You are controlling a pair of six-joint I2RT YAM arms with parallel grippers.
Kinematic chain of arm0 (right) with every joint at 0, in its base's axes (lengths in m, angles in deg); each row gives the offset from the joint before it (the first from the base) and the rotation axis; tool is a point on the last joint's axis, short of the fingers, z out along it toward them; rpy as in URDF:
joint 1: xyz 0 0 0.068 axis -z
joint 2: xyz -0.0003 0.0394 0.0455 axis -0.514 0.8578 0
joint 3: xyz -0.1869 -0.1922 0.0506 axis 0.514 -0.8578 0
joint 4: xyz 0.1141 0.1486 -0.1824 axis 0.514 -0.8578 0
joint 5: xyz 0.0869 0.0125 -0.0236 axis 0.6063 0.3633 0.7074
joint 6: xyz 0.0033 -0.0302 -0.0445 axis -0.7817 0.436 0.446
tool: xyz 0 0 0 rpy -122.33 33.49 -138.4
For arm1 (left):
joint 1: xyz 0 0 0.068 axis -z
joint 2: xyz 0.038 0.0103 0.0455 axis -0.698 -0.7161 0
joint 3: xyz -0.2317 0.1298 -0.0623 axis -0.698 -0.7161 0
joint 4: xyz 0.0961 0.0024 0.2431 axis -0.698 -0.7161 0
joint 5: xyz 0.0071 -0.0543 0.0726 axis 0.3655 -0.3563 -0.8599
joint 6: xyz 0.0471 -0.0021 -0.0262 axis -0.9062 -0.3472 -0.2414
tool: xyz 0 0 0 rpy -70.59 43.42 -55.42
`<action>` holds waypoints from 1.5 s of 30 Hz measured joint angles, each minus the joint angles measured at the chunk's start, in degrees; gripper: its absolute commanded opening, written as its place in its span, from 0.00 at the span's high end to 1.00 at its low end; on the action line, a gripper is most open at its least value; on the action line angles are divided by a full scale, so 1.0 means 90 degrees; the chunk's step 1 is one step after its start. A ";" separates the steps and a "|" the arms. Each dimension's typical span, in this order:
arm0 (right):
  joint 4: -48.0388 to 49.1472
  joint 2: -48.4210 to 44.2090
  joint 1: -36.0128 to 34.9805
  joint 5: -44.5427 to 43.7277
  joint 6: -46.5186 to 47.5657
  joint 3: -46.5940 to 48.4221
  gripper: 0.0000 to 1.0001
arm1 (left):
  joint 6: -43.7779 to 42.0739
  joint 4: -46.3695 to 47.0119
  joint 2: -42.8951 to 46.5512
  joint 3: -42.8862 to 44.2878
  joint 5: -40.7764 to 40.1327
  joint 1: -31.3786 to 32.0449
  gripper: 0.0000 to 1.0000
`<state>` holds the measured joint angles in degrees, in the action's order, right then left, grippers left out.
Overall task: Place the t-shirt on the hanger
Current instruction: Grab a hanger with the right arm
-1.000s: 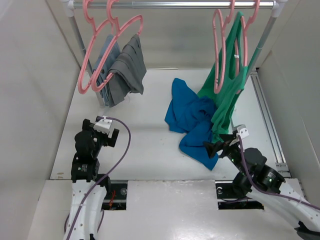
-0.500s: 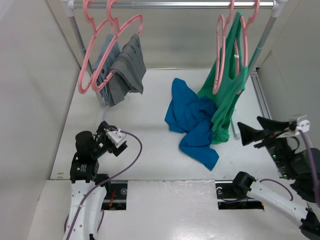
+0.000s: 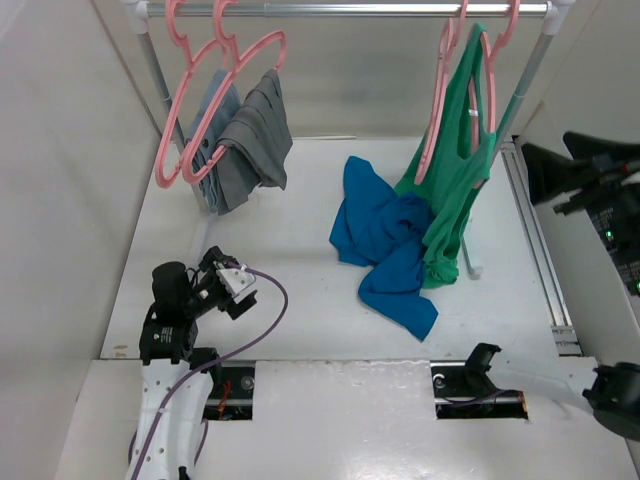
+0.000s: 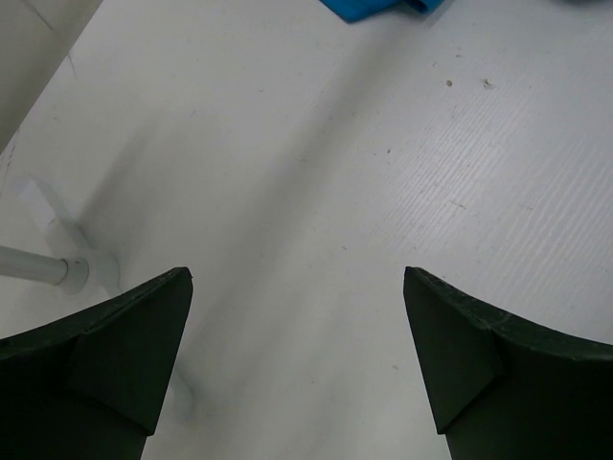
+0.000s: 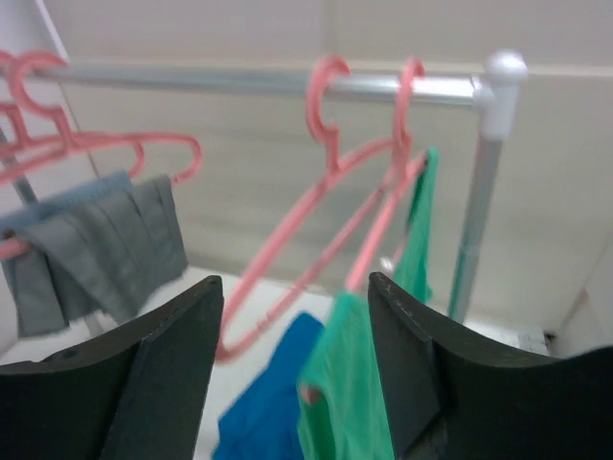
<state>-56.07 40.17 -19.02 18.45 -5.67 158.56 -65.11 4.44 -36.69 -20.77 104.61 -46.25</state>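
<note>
The blue t-shirt [image 3: 385,245] lies crumpled on the table, right of centre, partly under the hem of the green top. An empty pink hanger [image 3: 428,125] hangs on the rail at the right, just left of the green top. My right gripper [image 3: 548,160] is raised high at the right edge, open and empty. In the right wrist view [image 5: 295,283] it faces the hanger [image 5: 278,251] from a distance, with the t-shirt [image 5: 268,412] below. My left gripper [image 3: 228,285] is low at the near left, open and empty [image 4: 297,326] over bare table. A corner of the t-shirt [image 4: 383,6] shows far ahead of it.
The green tank top [image 3: 455,170] hangs on its own pink hanger at the right end of the metal rail [image 3: 350,9]. Two pink hangers with grey garments [image 3: 250,140] hang at the left. The rack's right upright [image 5: 479,192] and left foot [image 4: 57,270] stand close by. White walls enclose the table.
My right arm has lifted from the table beside the t-shirt up to the far right, near rail height. My left gripper has turned and moved a little to the right. The empty hanger has swung slightly.
</note>
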 measured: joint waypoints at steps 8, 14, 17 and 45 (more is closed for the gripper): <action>0.0282 0.2324 0.0000 -0.0284 0.0294 0.1931 0.24 | -0.0024 0.0005 0.0034 -0.0005 0.0015 0.0000 0.08; 0.0624 0.3298 0.0202 -0.0746 0.0386 0.1894 0.27 | -0.0041 0.0007 0.0177 -0.0017 0.0012 0.0000 0.08; 0.0675 0.3589 0.0629 -0.0792 0.0393 0.1880 0.25 | -0.0041 0.0007 0.0192 -0.0036 0.0010 0.0000 0.08; 0.0940 0.3830 0.2584 0.0758 -0.0634 0.0981 0.30 | -0.0041 0.0007 0.0197 -0.0058 0.0000 0.0000 0.08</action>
<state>-47.61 74.64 4.23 25.27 -11.38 167.39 -65.48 4.51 -34.92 -21.30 104.61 -46.25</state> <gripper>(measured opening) 0.678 0.913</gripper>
